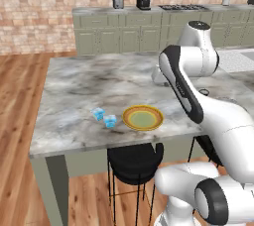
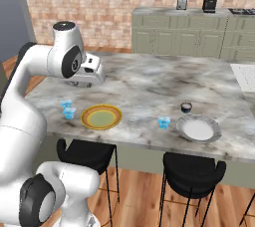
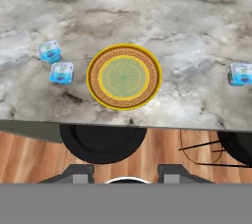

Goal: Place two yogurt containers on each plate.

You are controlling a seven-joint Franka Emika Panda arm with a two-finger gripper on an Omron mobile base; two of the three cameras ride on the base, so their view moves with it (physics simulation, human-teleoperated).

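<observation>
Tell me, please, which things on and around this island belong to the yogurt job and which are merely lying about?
For the job: two yogurt cups left of the yellow-rimmed plate; a third cup beside the grey-white plate.

Lying about: small dark cup, black stools, toaster, coffee machine.

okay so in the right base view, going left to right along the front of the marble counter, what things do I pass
Two small light-blue yogurt cups → round yellow-rimmed plate with pale green centre → single light-blue yogurt cup → shallow grey-white plate.
</observation>
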